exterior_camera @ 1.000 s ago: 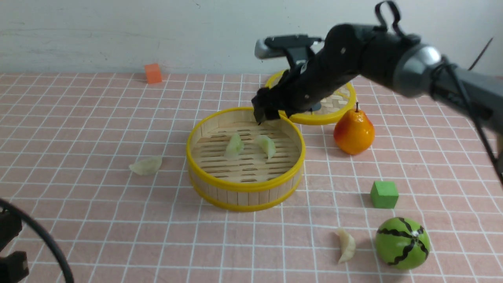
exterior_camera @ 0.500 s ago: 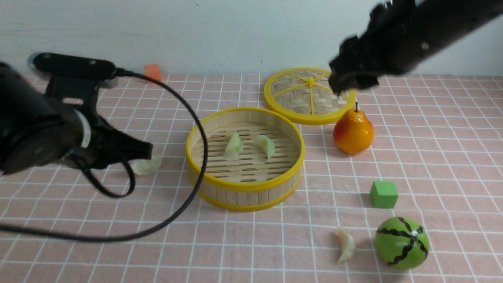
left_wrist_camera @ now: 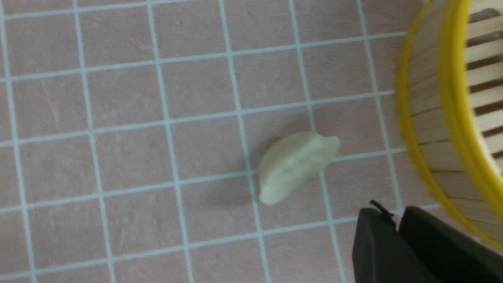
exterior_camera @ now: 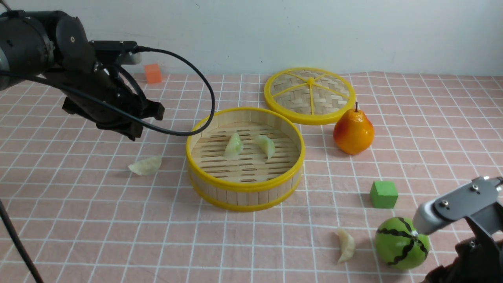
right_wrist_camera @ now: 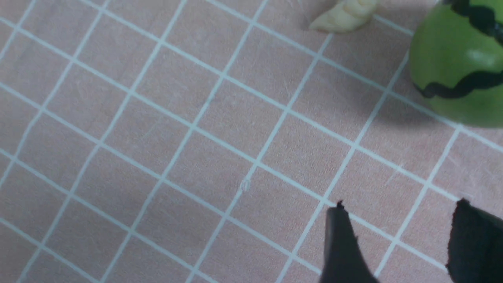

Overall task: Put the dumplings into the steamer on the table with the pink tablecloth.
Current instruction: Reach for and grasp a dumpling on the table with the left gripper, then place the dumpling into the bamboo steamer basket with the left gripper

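We see the left gripper (exterior_camera: 147, 125) hanging above the pink cloth with white grid lines (exterior_camera: 157, 239), its dark fingers parted by a narrow gap with nothing between them. Half a second ago it partly hid the pale, pleated crescent dumpling (exterior_camera: 145, 166); now we have that one in full view on the cloth, nearer to us than those fingertips. To the right of the left fingers stands the round bamboo steamer with yellow rims (exterior_camera: 246, 186), two translucent green-white dumplings (exterior_camera: 250, 146) lying apart on its slatted floor, just as before. The right gripper (right_wrist_camera: 401, 203) has swung from over the steamer's far rim, where it was a second ago, past the woven, yellow-rimmed lid (exterior_camera: 310, 92), down to the near right corner. Its fingers are spread wide and empty. Just ahead of them we find the green, black-striped toy melon (exterior_camera: 401, 243), with the cream crescent dumpling (exterior_camera: 346, 246) to its left. The shiny orange-red pear (exterior_camera: 353, 132) and green cube (exterior_camera: 384, 194) sit farther off from the right fingers, both unmoved.
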Available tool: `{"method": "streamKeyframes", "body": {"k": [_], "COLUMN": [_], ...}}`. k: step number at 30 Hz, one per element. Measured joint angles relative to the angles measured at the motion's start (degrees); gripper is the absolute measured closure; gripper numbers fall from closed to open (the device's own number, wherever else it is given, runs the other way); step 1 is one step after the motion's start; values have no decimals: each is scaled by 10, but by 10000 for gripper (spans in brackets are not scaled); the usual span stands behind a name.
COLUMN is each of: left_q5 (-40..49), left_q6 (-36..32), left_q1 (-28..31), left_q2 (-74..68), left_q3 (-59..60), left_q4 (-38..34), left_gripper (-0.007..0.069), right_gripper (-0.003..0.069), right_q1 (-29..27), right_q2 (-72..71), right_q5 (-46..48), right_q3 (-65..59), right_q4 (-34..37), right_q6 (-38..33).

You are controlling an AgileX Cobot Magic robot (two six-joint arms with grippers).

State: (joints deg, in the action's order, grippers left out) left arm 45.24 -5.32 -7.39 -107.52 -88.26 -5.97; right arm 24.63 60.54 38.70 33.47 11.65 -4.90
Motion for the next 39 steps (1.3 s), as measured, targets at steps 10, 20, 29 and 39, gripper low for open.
{"method": "streamKeyframes", "body": {"k": [10, 20, 29, 39], "left_q5": [-89, -87, -24, 3], "left_q6": [-79, -81, -20, 23], "left_q1": [3, 3, 3, -75], "left_q2": [-115, -138, -76, 23], "left_q3": [-13, -15, -14, -15], "left_q4": [6, -2, -1, -111], "left_gripper": [167, 412, 424, 424], "right_gripper": [290, 290, 290, 290], "right_q1": [0, 0, 0, 0], "right_q2": [0, 0, 0, 0], "right_q5": [-64, -76, -78, -78], "right_q3": [-20, -20, -20, -20], "right_q4": [-1, -4, -4, -4], "right_q6": [0, 0, 0, 0]}}
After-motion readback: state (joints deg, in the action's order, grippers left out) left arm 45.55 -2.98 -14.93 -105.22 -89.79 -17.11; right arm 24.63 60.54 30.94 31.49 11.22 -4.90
